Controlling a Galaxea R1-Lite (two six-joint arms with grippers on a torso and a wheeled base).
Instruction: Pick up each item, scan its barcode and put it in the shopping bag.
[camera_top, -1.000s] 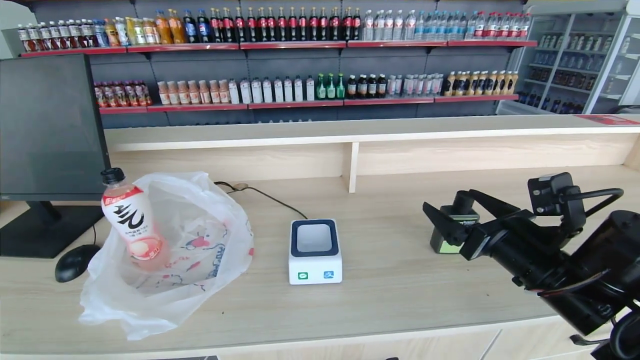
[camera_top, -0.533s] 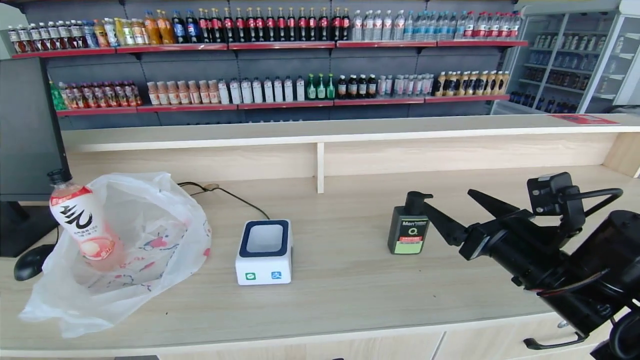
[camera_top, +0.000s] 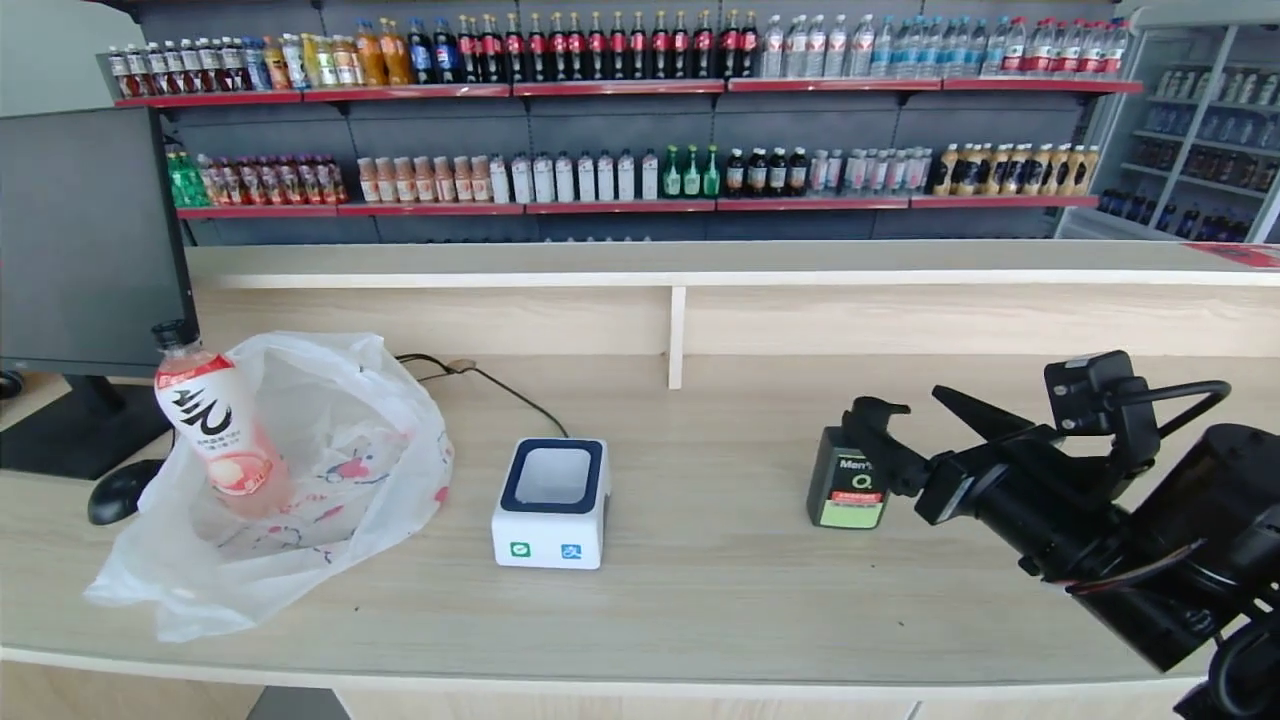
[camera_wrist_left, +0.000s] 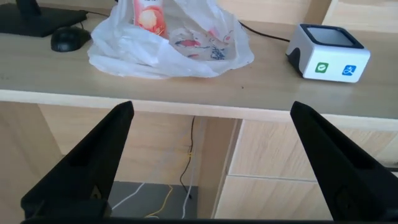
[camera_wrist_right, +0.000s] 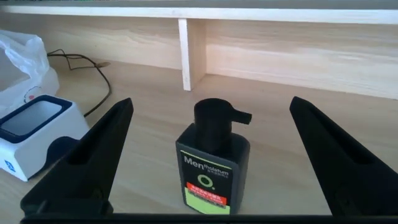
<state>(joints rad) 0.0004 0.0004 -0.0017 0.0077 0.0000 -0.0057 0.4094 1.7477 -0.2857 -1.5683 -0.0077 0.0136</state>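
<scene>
Nearest: left gripper, jaws wide, idle below counter edge, nearer than scanner. Right gripper, jaws wide, faces pump bottle right of scanner, likely for pickup. Shopping bag, left of scanner, holds drink bottle.

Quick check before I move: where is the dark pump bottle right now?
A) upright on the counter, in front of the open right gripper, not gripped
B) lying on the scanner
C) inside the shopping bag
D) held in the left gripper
A: the pump bottle stands upright on the counter, and the right wrist view shows the right gripper open with its fingers clear of the bottle's sides.
</scene>
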